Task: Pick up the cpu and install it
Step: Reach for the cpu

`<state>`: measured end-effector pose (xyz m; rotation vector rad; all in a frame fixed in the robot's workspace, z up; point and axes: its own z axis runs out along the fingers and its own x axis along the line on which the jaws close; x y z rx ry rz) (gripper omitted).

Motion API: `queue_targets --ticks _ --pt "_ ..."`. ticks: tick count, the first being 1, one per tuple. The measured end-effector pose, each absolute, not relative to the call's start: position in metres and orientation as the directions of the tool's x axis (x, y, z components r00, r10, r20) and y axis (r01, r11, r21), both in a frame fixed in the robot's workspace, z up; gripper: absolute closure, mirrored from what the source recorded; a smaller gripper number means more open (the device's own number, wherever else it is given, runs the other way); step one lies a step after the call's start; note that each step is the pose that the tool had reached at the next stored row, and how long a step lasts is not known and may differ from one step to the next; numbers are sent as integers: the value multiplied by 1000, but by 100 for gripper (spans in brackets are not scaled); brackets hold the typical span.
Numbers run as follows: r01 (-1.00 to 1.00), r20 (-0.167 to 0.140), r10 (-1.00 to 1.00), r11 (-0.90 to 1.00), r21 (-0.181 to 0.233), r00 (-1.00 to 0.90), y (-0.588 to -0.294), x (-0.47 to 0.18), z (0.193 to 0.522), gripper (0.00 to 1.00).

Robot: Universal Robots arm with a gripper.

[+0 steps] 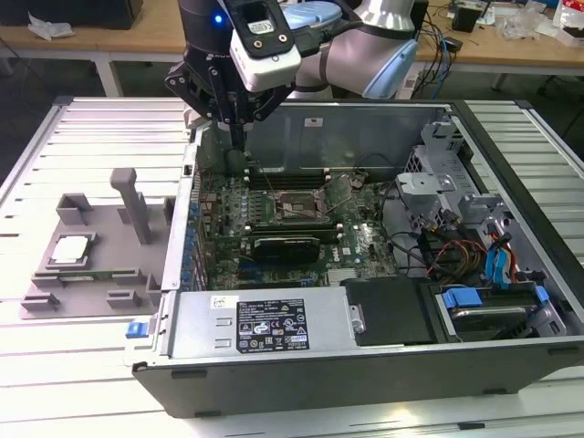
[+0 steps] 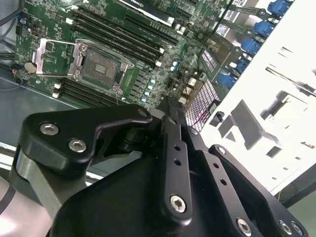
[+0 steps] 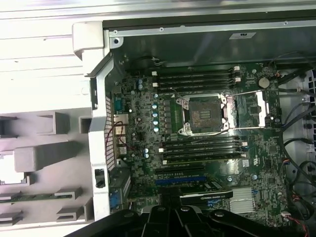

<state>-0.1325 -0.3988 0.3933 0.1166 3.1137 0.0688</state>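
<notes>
The clenched gripper (image 1: 238, 144) is hovering over the open computer case (image 1: 319, 374) on a white slatted table (image 1: 91, 137). The cpu (image 1: 71, 248) is lying in the grey tray (image 1: 82, 297), with wooden desks (image 1: 520, 50) behind.

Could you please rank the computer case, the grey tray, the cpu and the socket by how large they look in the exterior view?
1. computer case
2. grey tray
3. cpu and socket: they look about alike, so I won't rank them.

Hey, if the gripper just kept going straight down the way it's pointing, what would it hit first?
The gripper would likely meet the motherboard inside the case, near its wall on the exterior view's left, not the socket. Depth is hard to judge.
</notes>
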Motion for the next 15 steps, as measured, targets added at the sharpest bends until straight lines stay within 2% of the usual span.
queue_targets --ticks 15 --pt "74 -23 75 996 45 -997 -399 -143 393 89"
